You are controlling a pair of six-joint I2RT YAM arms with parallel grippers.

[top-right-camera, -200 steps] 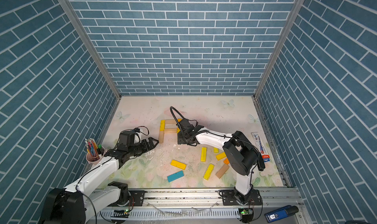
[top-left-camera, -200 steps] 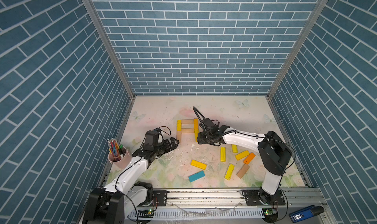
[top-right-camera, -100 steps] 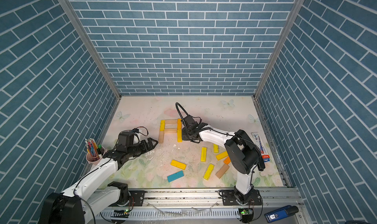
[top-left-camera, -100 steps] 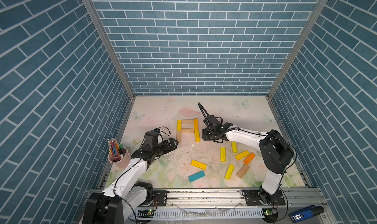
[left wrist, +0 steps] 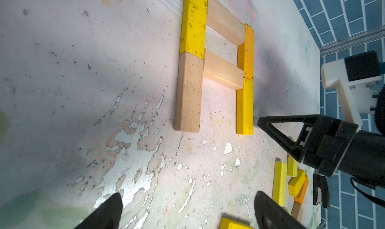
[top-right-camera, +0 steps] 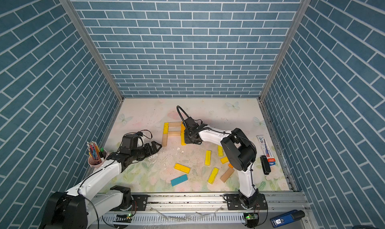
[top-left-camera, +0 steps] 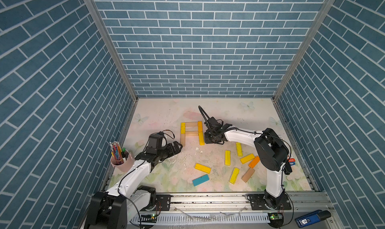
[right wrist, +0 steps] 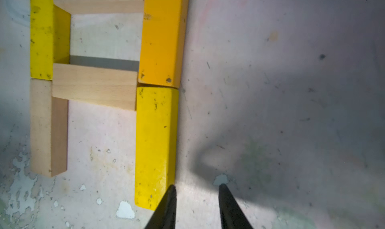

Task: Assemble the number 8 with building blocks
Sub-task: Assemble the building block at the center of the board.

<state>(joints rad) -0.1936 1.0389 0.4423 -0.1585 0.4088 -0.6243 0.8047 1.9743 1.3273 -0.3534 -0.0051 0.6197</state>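
Note:
Six building blocks lie flat in a partial figure: a yellow block (top-left-camera: pixel 183 128) and a tan block (top-left-camera: pixel 182 139) form its left side, and two tan blocks (top-left-camera: pixel 191 133) cross it. An orange block (top-left-camera: pixel 200 125) and a yellow block (right wrist: pixel 156 138) form its right side. My right gripper (right wrist: pixel 196 188) (top-left-camera: pixel 208 140) is down at the table beside that yellow block's near end. Its jaws stand a narrow gap apart with nothing between them, and one finger (right wrist: pixel 169 198) touches the block's side. My left gripper (left wrist: pixel 187 198) (top-left-camera: pixel 178 147) hovers open and empty just left of the figure.
Loose blocks lie at the front right: several yellow ones (top-left-camera: pixel 202 168), a teal one (top-left-camera: pixel 200 180), an orange one (top-left-camera: pixel 254 162) and a tan one (top-left-camera: pixel 248 174). A pink pen cup (top-left-camera: pixel 121 161) stands at the left edge. Small items (top-right-camera: pixel 265 164) lie by the right wall.
My right gripper has narrowed its jaws and shifted slightly farther back along the figure's right side, down to the yellow block's near end. The left arm has not moved.

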